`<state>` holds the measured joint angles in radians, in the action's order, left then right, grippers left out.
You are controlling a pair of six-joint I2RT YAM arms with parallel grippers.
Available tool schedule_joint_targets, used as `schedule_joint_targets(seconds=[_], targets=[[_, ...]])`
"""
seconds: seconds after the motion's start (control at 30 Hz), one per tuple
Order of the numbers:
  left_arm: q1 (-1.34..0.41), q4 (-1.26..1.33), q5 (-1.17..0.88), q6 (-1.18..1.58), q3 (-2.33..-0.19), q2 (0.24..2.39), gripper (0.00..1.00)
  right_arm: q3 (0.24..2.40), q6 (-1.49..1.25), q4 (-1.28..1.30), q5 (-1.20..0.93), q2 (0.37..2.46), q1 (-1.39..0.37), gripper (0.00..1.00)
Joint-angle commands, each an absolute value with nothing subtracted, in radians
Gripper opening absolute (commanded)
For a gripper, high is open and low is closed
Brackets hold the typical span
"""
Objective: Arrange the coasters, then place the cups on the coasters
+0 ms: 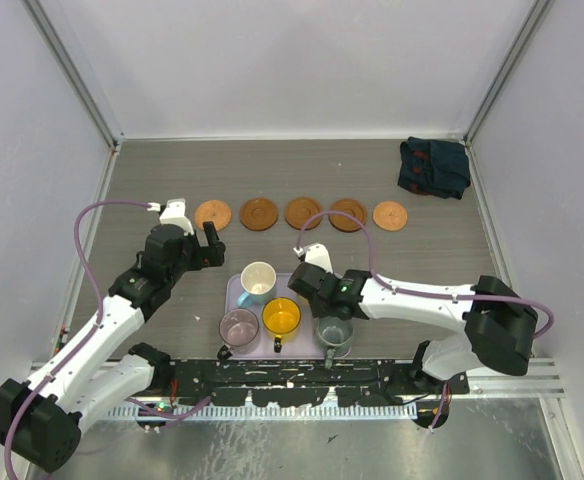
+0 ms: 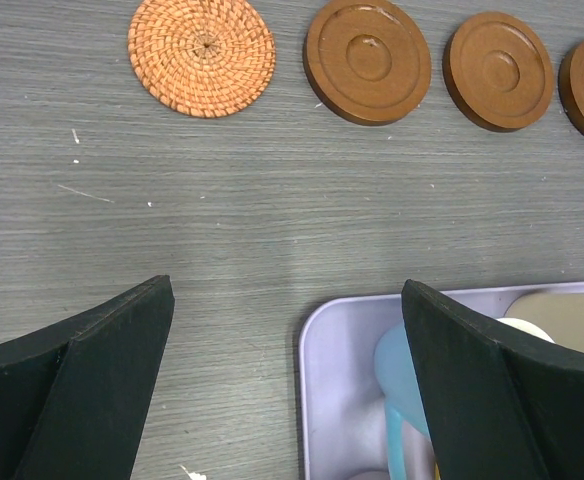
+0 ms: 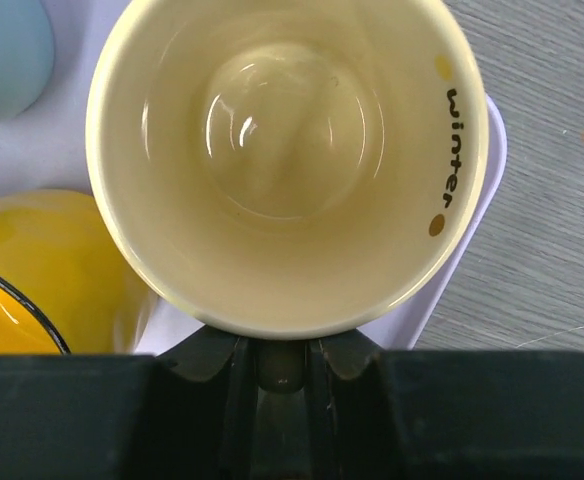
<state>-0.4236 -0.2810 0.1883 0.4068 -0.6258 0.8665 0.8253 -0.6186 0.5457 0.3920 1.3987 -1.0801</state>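
Note:
Five coasters lie in a row across the table, from the leftmost (image 1: 213, 214) to the rightmost (image 1: 390, 215). The left wrist view shows a woven orange coaster (image 2: 202, 55) and brown ones (image 2: 367, 60) beside it. My right gripper (image 3: 280, 375) is shut on the handle of the cream cup (image 3: 287, 160), which stands at the lavender tray's (image 3: 475, 225) right edge. In the top view the right gripper (image 1: 317, 285) hides that cup. The white and light blue cup (image 1: 258, 282), orange cup (image 1: 281, 317), purple-grey cup (image 1: 239, 327) and grey-green cup (image 1: 334, 332) stand nearby. My left gripper (image 2: 287, 288) hangs open and empty over the table near the tray's far left corner (image 2: 317, 330).
A dark blue cloth (image 1: 434, 166) lies at the back right corner. White walls enclose the table on three sides. The grey-green cup stands at the tray's near right corner, close to the arms' base rail (image 1: 292, 385).

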Motion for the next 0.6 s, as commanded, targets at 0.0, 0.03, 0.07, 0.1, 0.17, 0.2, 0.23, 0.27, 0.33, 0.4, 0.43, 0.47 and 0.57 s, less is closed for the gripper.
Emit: schedule_joint_targets(seconds=[0.0, 0.03, 0.07, 0.1, 0.17, 0.2, 0.23, 0.27, 0.33, 0.4, 0.43, 0.47, 0.57], targets=[[-0.426, -0.230, 0.207, 0.413, -0.626, 0.853, 0.98, 0.851, -0.618, 0.537, 0.454, 1.414, -1.069, 0.04], [-0.425, -0.230, 0.208, 0.413, -0.626, 0.851, 0.98, 0.853, -0.622, 0.538, 0.462, 1.412, -1.069, 0.01], [-0.425, -0.230, 0.209, 0.414, -0.626, 0.851, 0.98, 0.854, -0.623, 0.538, 0.469, 1.411, -1.069, 0.01], [-0.425, -0.228, 0.208, 0.411, -0.626, 0.850, 0.98, 0.856, -0.626, 0.538, 0.477, 1.407, -1.070, 0.01], [-0.425, -0.225, 0.209, 0.410, -0.627, 0.853, 0.98, 0.859, -0.631, 0.536, 0.500, 1.395, -1.069, 0.01], [-0.426, -0.225, 0.209, 0.410, -0.627, 0.853, 0.98, 0.860, -0.633, 0.533, 0.511, 1.386, -1.069, 0.01], [-0.425, -0.225, 0.209, 0.410, -0.628, 0.855, 0.98, 0.860, -0.635, 0.531, 0.527, 1.374, -1.069, 0.01], [-0.425, -0.225, 0.209, 0.410, -0.627, 0.856, 0.98, 0.860, -0.639, 0.529, 0.544, 1.359, -1.070, 0.01], [-0.425, -0.223, 0.209, 0.410, -0.629, 0.858, 0.98, 0.859, -0.639, 0.522, 0.591, 1.321, -1.070, 0.01], [-0.425, -0.222, 0.209, 0.408, -0.631, 0.859, 0.98, 0.858, -0.635, 0.516, 0.631, 1.280, -1.070, 0.01], [-0.425, -0.220, 0.208, 0.408, -0.632, 0.860, 0.98, 0.861, -0.628, 0.513, 0.650, 1.259, -1.070, 0.01], [-0.425, -0.217, 0.209, 0.407, -0.633, 0.861, 0.98, 0.863, -0.620, 0.510, 0.673, 1.242, -1.069, 0.01], [-0.425, -0.213, 0.207, 0.407, -0.636, 0.867, 0.98, 0.872, -0.584, 0.499, 0.748, 1.204, -1.069, 0.01]])
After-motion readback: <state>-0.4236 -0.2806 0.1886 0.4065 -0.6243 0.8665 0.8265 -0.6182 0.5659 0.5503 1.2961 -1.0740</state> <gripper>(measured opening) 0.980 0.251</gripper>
